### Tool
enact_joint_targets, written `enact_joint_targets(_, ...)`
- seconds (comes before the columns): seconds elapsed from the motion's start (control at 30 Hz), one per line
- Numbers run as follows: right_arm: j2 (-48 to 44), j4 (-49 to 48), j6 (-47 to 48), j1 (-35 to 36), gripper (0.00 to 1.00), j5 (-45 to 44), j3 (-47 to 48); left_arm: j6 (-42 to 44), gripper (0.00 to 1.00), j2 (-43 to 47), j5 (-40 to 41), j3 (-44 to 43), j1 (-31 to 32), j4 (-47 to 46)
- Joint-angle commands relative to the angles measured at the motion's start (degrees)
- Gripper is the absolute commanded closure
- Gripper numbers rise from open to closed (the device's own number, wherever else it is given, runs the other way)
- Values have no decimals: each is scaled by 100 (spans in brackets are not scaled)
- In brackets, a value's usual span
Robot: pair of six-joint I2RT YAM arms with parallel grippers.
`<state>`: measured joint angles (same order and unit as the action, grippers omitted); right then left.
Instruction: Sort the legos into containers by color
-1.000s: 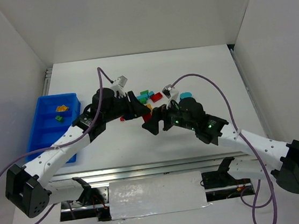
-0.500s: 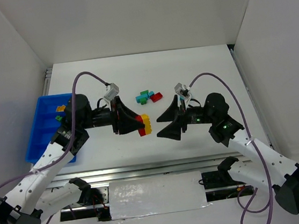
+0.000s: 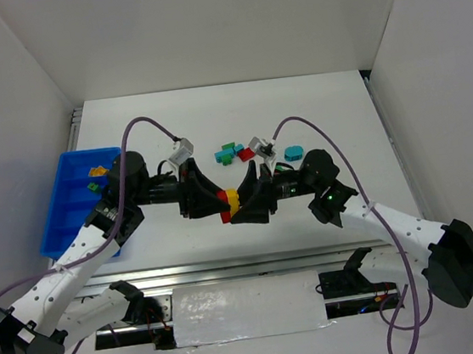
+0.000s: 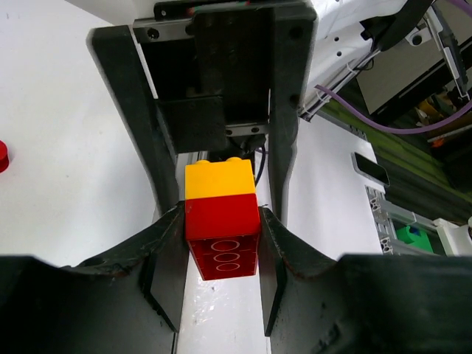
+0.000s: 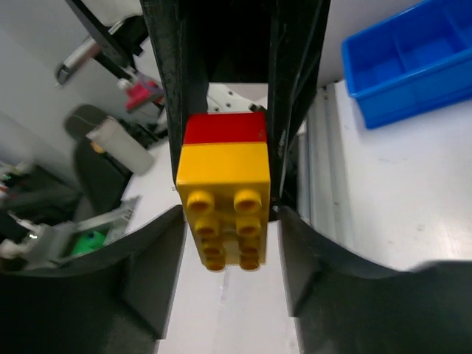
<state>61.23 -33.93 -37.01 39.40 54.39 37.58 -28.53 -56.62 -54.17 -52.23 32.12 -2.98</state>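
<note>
Left pincer [image 4: 221, 254] clamps red brick [image 4: 221, 221]. Right pincer [image 5: 230, 225] straddles yellow brick [image 5: 225, 173] stacked on red; can't tell if clamped. Squeeze yellow squarely, pull straight off.

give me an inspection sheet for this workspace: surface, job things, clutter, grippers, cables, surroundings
surface: white table, loose bricks near its middle
job's things: red brick and yellow brick joined, held between the arms; cluster of green, teal and red bricks; teal rounded brick to its right; blue tray at left holds a yellow piece in the far compartment and a green piece in the next
clutter: dark phone on the white surface beyond the arms
grippers: left gripper shut on the red brick; right gripper flanks the yellow brick, contact unclear
cables: purple cable arches over each arm
surroundings: white walls on three sides
</note>
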Motion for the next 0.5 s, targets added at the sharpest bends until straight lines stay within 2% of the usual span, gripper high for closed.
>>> enact_joint_targets(0.0,195,-570,-34,130,45,-69,329,181,100,46,-58,-77,31,-246)
enact_joint_targets(0.03,231,-658,-60,130,65,-43,320,190,100,72,-67,-77,31,-238)
enact_joint_targets(0.07,240,-693,-78,130,97,-60,294,208,100,90,-58,-77,31,-212)
enact_joint_targets(0.1,214,-633,53,130,100,-156,250,286,100,116,-15,-94,40,-98)
enact_joint_targets(0.3,-181,-175,625,-186,100,-315,-154,691,100,423,363,-297,-337,649)
enact_joint_targets(0.4,-418,-412,389,-957,100,-324,-602,735,100,590,206,-315,-1143,1062)
enact_joint_targets(0.47,-489,-299,362,-1161,100,-359,-664,735,100,643,-22,-288,-1531,1212)
